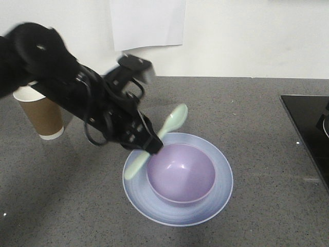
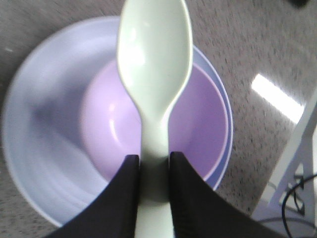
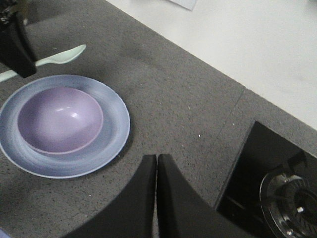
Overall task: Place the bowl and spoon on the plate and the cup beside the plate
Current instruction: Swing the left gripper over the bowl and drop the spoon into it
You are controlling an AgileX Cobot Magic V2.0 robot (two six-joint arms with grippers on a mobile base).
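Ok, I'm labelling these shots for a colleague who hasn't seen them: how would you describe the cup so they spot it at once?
Start at the grey countertop and the white wall behind it, then look to the far left edge of the front view. The cup stands upright there, partly hidden behind the black left arm. It is the only brown thing, tall and tapered with a white base band, apart from the pale blue plate and purple bowl.

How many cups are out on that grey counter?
1. A brown paper cup stands at the far left of the counter, partly behind the robot's left arm, apart from the plate. The arm could hide something more behind it.
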